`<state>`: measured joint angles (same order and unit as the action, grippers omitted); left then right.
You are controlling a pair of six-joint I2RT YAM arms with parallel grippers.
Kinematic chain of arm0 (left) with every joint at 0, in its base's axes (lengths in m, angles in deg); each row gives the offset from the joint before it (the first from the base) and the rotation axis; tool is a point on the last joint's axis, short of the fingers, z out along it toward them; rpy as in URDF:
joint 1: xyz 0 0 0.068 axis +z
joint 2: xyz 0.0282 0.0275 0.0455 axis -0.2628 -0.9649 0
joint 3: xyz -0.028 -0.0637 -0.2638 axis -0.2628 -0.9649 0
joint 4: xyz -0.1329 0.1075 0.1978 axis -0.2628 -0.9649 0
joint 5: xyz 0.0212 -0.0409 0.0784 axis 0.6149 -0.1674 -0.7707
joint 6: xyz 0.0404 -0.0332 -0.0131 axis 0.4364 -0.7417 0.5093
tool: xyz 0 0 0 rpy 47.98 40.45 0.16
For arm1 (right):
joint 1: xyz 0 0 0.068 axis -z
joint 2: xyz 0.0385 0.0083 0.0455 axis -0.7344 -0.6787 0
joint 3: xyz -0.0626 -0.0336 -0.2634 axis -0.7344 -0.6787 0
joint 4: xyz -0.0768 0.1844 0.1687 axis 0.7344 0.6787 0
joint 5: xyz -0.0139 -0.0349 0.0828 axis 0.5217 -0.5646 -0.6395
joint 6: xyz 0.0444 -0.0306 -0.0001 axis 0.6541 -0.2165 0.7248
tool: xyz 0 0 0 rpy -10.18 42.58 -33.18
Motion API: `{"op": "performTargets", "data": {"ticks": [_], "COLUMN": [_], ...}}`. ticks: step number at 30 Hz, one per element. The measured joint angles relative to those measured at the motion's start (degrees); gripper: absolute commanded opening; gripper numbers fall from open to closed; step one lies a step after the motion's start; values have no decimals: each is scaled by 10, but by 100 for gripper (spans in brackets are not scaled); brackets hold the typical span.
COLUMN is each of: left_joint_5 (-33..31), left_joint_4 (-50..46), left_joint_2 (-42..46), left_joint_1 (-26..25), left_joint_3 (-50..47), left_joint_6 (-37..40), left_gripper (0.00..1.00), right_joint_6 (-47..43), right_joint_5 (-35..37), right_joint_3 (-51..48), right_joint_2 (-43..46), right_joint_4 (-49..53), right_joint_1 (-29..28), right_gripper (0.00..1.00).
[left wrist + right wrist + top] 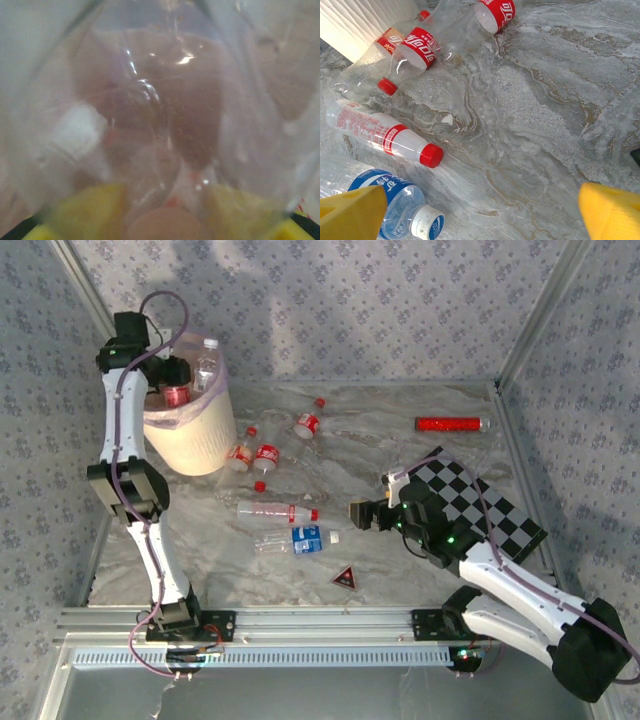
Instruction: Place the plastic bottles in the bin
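Over the bin (195, 445), at the table's far left, we see the left arm reared up from its base, elbow bent outward, forearm rising and wrist tipped down, so that the left gripper (168, 378) hangs above the lined rim. Its yellow fingers (90, 212) are clamped on a clear bottle (177, 395), whose crumpled wall presses close to the wrist camera. The bottle's red label sits at the bin's mouth. A white-capped bottle (207, 362) stands in the bin beside it.

At centre right, the right arm lies low, folded back from its base and reaching leftward across a checkerboard (490, 510). We find the right gripper (362, 513) low over the table (400, 455), its fingers (350, 212) spread wide with nothing between them. Ahead of it lie a blue-label bottle (395, 200) and a red-cap bottle (380, 132). Further red-label bottles (265, 455) rest near the bin's foot. A red tube (452, 424) lies at far right.
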<state>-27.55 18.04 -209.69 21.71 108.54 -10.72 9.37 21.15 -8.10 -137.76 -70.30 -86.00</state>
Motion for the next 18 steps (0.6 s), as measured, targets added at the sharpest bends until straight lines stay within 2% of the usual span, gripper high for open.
{"op": "performTargets", "data": {"ticks": [5,9,13,18], "left_joint_5": [0,0,-1,-8], "left_joint_4": [11,12,3,-30], "left_joint_2": [-3,-3,-3,-4], "left_joint_1": [-3,-3,-3,-8], "left_joint_3": [-6,-5,12,70], "left_joint_6": [-3,-6,-11,-7], "left_gripper": [24,51,66,79], "right_joint_6": [-6,-33,-87,-186], "right_joint_5": [-9,-32,-80,-144], "right_joint_3": [4,17,32,38], "right_joint_2": [-11,-31,-50,-52], "right_joint_4": [12,31,43,53], "right_joint_1": [0,0,-1,-20], "right_gripper": [100,100,100,100]}}
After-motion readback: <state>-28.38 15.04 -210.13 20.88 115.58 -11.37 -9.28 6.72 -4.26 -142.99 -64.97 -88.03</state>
